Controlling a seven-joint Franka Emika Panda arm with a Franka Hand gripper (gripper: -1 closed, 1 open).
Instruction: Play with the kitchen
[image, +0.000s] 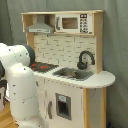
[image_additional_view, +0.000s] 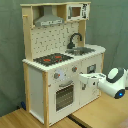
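Note:
The kitchen (image_additional_view: 37, 85) is a white and light-wood toy standing on a wooden floor, seen in both exterior views. It has a grey hood (image_additional_view: 50, 20), a white tile-patterned back, a black faucet (image_additional_view: 75, 39) over the sink (image_additional_view: 84, 50), a black-red stovetop (image_additional_view: 52, 59), knobs (image_additional_view: 56, 76) and an oven door (image_additional_view: 64, 96). In the second exterior view my gripper (image_additional_view: 84, 79) reaches in from the right, level with the kitchen's front panel, just right of the oven door and below the counter edge. In the first exterior view the white arm (image: 20, 85) fills the lower left and hides the gripper.
A toy microwave (image: 73, 23) sits in the top shelf beside the hood. A rounded counter end (image: 102, 79) juts out past the sink. A grey curtain hangs behind the kitchen. A lower cabinet door with a dark panel (image: 63, 106) faces the first exterior view.

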